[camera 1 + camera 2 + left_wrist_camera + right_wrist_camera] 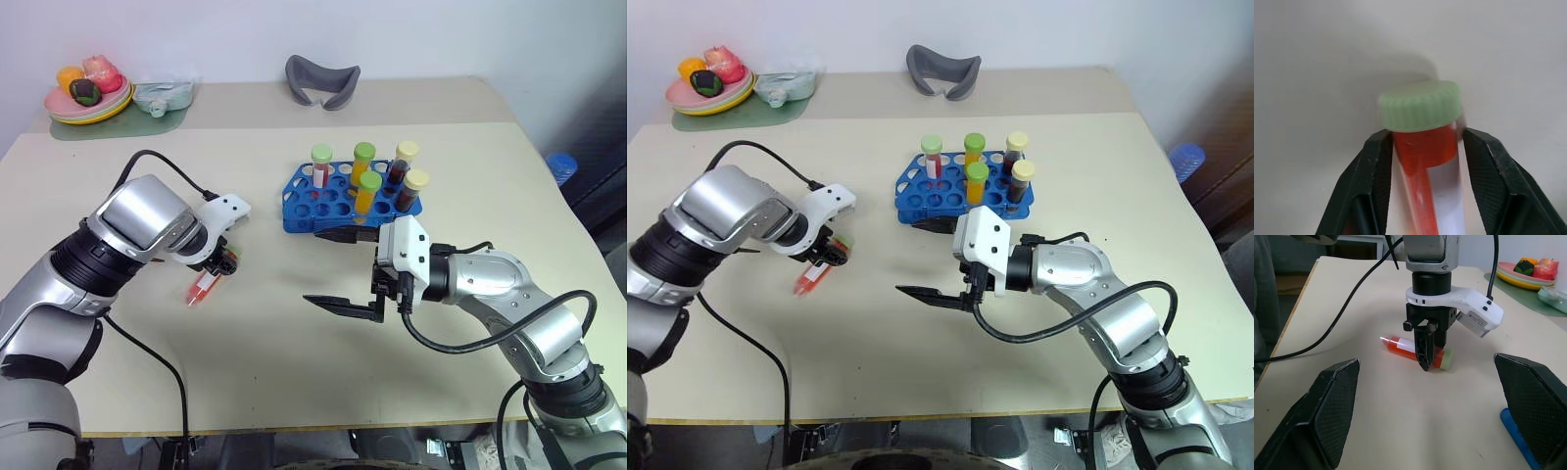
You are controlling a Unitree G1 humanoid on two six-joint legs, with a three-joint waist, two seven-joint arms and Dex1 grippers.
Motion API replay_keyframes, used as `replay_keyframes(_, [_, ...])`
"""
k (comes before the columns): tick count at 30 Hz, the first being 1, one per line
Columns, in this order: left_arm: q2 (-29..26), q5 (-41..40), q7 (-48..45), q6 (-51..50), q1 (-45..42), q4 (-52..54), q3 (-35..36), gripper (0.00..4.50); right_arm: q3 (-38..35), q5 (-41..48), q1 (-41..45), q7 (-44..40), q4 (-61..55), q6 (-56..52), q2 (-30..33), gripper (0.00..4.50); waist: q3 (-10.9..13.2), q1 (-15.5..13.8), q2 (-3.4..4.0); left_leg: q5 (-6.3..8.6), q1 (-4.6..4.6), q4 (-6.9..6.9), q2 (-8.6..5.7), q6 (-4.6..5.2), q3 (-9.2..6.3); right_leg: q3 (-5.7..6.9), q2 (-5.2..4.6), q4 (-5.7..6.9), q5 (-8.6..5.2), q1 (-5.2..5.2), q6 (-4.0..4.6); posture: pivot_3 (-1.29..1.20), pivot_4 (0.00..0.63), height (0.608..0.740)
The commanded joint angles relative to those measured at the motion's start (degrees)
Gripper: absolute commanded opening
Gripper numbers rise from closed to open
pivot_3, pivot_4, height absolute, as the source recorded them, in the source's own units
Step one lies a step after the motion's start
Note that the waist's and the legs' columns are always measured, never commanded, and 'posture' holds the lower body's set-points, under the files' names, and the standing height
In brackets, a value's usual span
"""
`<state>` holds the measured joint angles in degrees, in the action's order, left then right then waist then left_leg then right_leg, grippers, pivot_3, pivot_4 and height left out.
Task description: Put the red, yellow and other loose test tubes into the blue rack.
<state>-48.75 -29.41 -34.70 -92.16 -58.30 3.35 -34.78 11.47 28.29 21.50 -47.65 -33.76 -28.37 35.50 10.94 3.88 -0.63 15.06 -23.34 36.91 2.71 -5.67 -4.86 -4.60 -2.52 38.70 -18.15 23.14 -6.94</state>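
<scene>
I see my left gripper (223,262) pointing down at the beige table (294,372), its black fingers (1374,181) closing around the clear red-liquid tube with the light-green cap (1421,105), which seems to lie flat on the tabletop. The bright blue plastic rack (304,201) stands farther right, five capped tubes upright inside. My right gripper (340,269) hovers near it, jaws spread wide, empty.

We see a lab-style test bench: a beige table (294,372) bearing a blue rack (304,201) with 5 capped tubes.
</scene>
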Motion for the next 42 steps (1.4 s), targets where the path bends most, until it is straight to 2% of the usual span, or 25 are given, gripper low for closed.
replay_keyframes(1, [-0.82, -0.78, 0.44, -0.34, -0.11, 0.21, 0.94, 1.73, -0.2, -0.04, 1.33, -0.26, -1.93, 0.73, -0.55, 4.5, 0.0, -0.01, 0.0, 0.0, 0.0, 0.0, 0.0, 0.0, 0.0, 0.0, 0.0, 0.01, 0.0, 0.0, 0.0, 0.0, 0.15, 0.74])
replay_keyframes(2, [-0.76, -0.95, 0.58, -0.34, -0.07, 0.22, 1.12, 1.2, -0.15, -0.14, 1.36, -0.29, -1.89, 0.76, -0.62, 4.5, 0.0, -0.02, 0.0, 0.0, 0.0, 0.01, 0.0, 0.0, 0.0, 0.0, 0.0, 0.01, 0.0, 0.0, 0.0, 0.0, 0.15, 0.74])
replay_keyframes(4, [-0.74, -1.34, 0.79, -0.34, -0.21, 0.31, 1.32, 0.8, -0.12, -0.24, 1.38, -0.35, -1.84, 0.8, -0.67, 4.5, 0.0, -0.05, 0.0, 0.0, 0.0, 0.02, 0.0, 0.01, 0.0, 0.0, 0.0, 0.02, 0.0, 0.0, 0.0, 0.0, 0.15, 0.74])
replay_keyframes(9, [-1.21, -2.38, 1.43, -0.34, -0.42, 0.63, 2.67, 0.79, -0.22, -0.36, 1.3, -0.46, -1.9, 0.78, -0.64, 4.5, 0.0, -0.07, 0.0, 0.01, -0.01, 0.03, 0.0, 0.01, 0.0, 0.0, 0.0, 0.02, 0.0, 0.0, 0.0, 0.0, 0.15, 0.74])
replay_keyframes(12, [-0.22, -1.56, 2.33, 0.09, -0.83, 1.39, 9.61, 0.79, -0.97, -0.43, 0.66, 0.06, -2.25, 0.35, -0.21, 4.5, 0.0, -0.05, -0.01, 0.01, -0.02, 0.04, 0.0, 0.01, 0.0, 0.0, 0.0, 0.03, 0.0, 0.0, 0.0, 0.0, 0.15, 0.74])
replay_keyframes(15, [0.41, 0.47, 3.26, 15.58, 1.45, 5.94, 20.57, 0.79, -3.84, 0.28, -1.85, 2.58, -2.8, -1.53, 0.36, 4.5, 0.01, -0.34, -0.02, 0.01, -0.05, 0.07, 0.0, 0.02, -0.02, 0.02, -0.01, 0.03, 0.0, 0.02, 0.0, 0.0, 0.15, 0.74])
replay_keyframes(17, [3.1, -0.23, 3.36, 25.84, 4.36, 9.9, 28.92, 0.79, -6.27, 0.36, -5.08, 4.67, -2.93, -3.11, 0.79, 4.5, 0.0, -0.6, 0.0, 0.01, -0.07, 0.11, 0.0, 0.01, 0.0, 0.01, -0.03, 0.01, 0.0, 0.02, 0.0, 0.0, 0.15, 0.74])
replay_keyframes(19, [7.05, -1.03, 5.19, 31.14, 7.1, 13.64, 35.12, 0.79, -8.27, 0.0, -8.69, 6.76, -2.99, -4.38, 0.92, 4.5, -0.01, -1.31, 0.0, 0.01, -0.07, 0.12, -0.01, 0.0, 0.04, 0.01, -0.07, -0.01, -0.01, 0.02, -0.01, 0.0, 0.15, 0.74])
replay_keyframes(22, [16.09, -0.85, 8.73, 40.28, 12.92, 18.61, 38.54, 0.79, -11.26, -0.44, -13.05, 10.88, -1.8, -4.52, -1.15, 4.5, -0.04, -1.63, 0.0, 0.01, -0.09, 0.15, -0.01, 0.01, 0.08, 0.0, -0.09, -0.1, 0.0, -0.04, -0.01, 0.0, 0.15, 0.74])
replay_keyframes(26, [28.78, 7.06, 16.39, 54.11, 18.38, 19.74, 32.96, 0.79, -14.47, 1.6, -16.29, 13.49, -0.33, -4.96, -3.94, 4.5, -0.03, -1.71, -0.03, 0.06, -0.04, 0.21, -0.02, 0.09, 0.09, 0.0, -0.11, -0.15, 0.01, -0.17, -0.03, 0.0, 0.15, 0.74])
replay_keyframes(29, [34.77, 13.82, 19.11, 64.03, 20.76, 16.61, 27.56, 0.79, -16.44, 3.87, -16.58, 14.6, -0.12, -5.86, -5.54, 4.5, -0.04, -1.49, -0.03, 0.07, -0.03, 0.22, -0.03, 0.11, 0.09, -0.01, -0.09, -0.14, 0.02, -0.17, -0.04, 0.0, 0.15, 0.74])
replay_keyframes(35, [39.96, 21.64, 19.06, 78.62, 21.31, 3.79, 23.15, 0.79, -18.08, 5.63, -15.51, 15.08, 0.89, -6.34, -5.76, 4.5, -0.09, -1.34, 0.06, 0.11, 0.08, 0.19, -0.03, 0.18, 0.1, -0.03, -0.05, -0.13, 0.01, -0.24, -0.04, 0.0, 0.15, 0.74])
replay_keyframes(42, [43.03, 22.5, 17.76, 84.9, 21.19, -4.57, 24.31, 0.79, -17.8, 5.4, -16.0, 15.43, 0.62, -5.96, -5.94, 4.5, -0.08, -1.53, 0.05, 0.12, 0.04, 0.19, -0.03, 0.2, 0.09, -0.01, -0.06, -0.19, 0.01, -0.25, -0.04, 0.0, 0.15, 0.74])
